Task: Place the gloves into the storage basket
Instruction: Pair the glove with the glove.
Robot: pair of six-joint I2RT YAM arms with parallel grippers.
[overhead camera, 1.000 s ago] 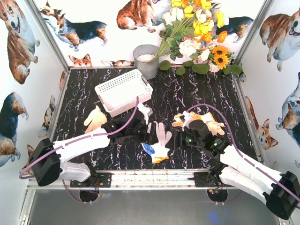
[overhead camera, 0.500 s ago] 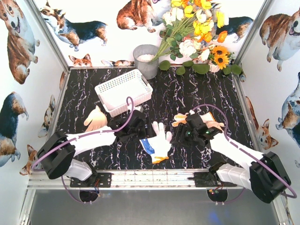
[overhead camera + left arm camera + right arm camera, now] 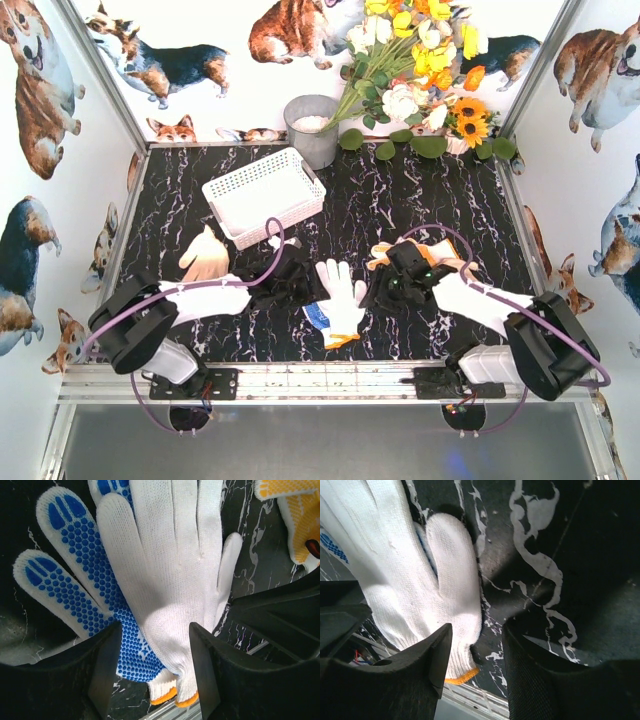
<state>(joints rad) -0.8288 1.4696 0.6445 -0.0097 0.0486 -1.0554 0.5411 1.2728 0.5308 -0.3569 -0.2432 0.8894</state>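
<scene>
Gloves (image 3: 335, 300): two lay stacked mid-table (image 3: 420, 210), well short of the basket (image 3: 262, 192) at the back left.

Top view gave us the layout and the counts. A white glove (image 3: 345, 280) lay over a blue-dotted glove (image 3: 317, 315), and one peach glove (image 3: 205, 256) lay off to the left. A mixed heap (image 3: 458, 265) sat partly under the right arm (image 3: 480, 305), so we could not count it. Behind stood one grey pot (image 3: 312, 128) and one bunch of flowers (image 3: 420, 60).

Left wrist view alone showed us the blue dots in full. It also showed both orange-edged cuffs between the fingers of the left gripper (image 3: 155, 650), jaws apart on either side of them.

Right wrist view alone showed the right gripper (image 3: 476, 640) spread over the white glove's thumb edge, with bare table in the gap. A blue patch at that view's left edge was too cropped to read.
</scene>
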